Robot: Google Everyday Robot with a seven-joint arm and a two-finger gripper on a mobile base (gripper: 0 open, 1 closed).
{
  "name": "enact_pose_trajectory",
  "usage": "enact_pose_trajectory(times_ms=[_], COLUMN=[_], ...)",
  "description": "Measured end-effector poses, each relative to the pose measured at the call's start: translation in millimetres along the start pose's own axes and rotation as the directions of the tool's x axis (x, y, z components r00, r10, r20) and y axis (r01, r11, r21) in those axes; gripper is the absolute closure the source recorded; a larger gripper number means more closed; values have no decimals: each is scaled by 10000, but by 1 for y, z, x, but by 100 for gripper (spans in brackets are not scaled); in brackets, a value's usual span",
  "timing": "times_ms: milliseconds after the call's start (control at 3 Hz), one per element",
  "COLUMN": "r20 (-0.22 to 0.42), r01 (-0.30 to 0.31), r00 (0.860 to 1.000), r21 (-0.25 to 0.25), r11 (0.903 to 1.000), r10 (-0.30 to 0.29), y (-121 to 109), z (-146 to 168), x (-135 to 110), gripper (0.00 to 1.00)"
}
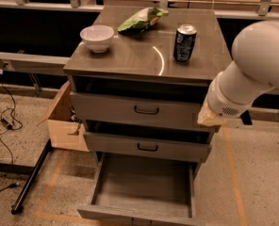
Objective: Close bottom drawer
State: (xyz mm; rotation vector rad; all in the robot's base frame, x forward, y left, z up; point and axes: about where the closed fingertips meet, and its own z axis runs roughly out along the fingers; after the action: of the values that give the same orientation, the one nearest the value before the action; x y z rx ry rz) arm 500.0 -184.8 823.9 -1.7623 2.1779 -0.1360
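Tan gripper (209, 118), tucked under the white robot arm (252, 69), was at the grey wood-grain cabinet's (144, 60) right edge, level with its widest top drawer (116, 108); open or closed, couldn't tell. Grey wood-grain bottom drawer (144, 182) stood pulled out at the cabinet's base. Cabinet's surface carried white bowl (97, 37), green bag (142, 20), dark can (184, 43).

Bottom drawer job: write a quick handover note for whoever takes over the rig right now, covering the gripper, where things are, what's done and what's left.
The gripper is by the right edge of the cabinet, level with the top drawer, well above its target and not touching it.
The bottom drawer is pulled far out, with nothing inside.
Done: nothing yet.
Left: lower the gripper to the drawer's front and push it fully in.
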Motion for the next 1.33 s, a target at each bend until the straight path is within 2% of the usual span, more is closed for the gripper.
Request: enact_pose_trajectory(times_ms=[333,1000,1333], r20=[-297,-332,-257], r01=[-127,-104,-148], r00=[9995,9994,9996], r21=[-105,-179,-41], r11=[9999,9998,9999], r10=[124,98,147], y=[23,28,36], z=[38,42,58], x=[9,11,18], gripper=[100,100,100])
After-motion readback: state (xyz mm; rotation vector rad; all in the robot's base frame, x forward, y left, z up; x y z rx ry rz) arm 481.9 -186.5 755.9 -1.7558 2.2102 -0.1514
